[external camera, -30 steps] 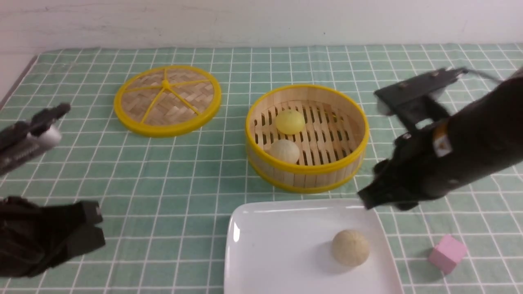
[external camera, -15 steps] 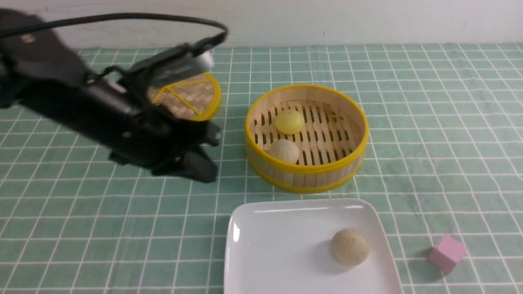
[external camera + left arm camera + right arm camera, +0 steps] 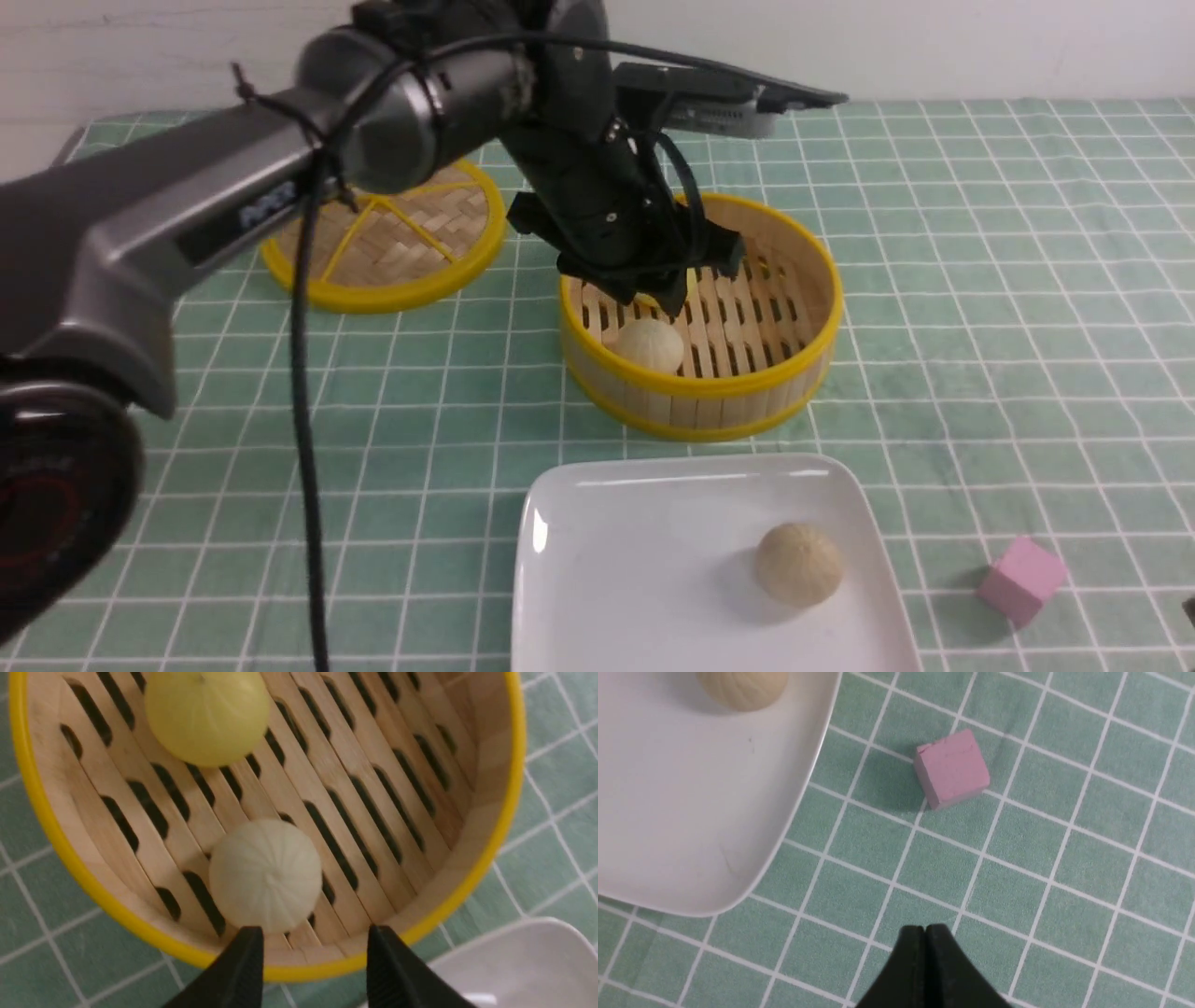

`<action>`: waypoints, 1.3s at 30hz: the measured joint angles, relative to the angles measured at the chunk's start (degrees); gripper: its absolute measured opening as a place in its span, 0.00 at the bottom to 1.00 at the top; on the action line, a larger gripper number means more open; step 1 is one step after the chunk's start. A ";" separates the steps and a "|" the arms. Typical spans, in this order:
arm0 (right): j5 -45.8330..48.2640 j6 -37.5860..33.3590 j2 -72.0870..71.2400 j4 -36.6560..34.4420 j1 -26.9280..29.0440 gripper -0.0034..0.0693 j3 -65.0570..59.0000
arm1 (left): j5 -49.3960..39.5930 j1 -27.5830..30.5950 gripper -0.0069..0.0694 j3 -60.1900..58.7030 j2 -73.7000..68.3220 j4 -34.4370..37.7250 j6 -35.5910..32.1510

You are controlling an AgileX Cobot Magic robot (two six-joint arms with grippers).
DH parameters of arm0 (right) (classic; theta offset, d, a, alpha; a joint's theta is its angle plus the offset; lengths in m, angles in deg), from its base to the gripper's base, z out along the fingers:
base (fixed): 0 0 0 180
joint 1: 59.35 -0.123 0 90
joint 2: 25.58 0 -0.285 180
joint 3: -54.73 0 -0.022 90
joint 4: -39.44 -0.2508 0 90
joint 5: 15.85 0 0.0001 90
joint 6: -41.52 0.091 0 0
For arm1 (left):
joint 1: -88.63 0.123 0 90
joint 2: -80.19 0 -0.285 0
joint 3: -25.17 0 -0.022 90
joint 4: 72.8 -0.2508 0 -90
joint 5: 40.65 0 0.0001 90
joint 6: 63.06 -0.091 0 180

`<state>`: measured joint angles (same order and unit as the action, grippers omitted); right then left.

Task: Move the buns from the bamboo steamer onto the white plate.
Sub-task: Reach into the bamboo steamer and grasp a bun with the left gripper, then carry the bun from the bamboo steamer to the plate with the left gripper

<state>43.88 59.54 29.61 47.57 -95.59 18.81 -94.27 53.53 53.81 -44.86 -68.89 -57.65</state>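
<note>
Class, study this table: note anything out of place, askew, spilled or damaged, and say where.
Only the pink cube: a non-food block lying on the cloth right of the white plate, skewed to the grid lines. Nothing looks spilled or damaged.

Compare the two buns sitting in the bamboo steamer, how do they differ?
Colour: the yellow bun is pale yellow, the cream bun off-white. Place: the cream bun lies by the bamboo steamer's near wall, just ahead of the open left tool; the yellow bun sits farther in. Both are round, faintly pleated, resting on the slats, ungripped.
</note>
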 joint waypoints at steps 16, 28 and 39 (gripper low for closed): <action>-1.14 0.06 0.00 -0.45 0.00 0.05 0.00 | -1.70 -1.14 0.13 4.14 -7.69 -6.38 3.14; -1.37 0.06 0.00 -0.59 0.00 0.06 0.00 | -16.98 -1.19 0.13 2.92 17.00 -2.29 2.33; -4.15 0.06 0.00 -0.59 0.00 0.07 -0.24 | 2.01 -1.19 0.15 -30.28 16.14 16.02 -0.23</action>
<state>39.73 59.61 29.61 46.98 -95.59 18.57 -92.27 52.34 23.53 -28.73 -52.87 -57.88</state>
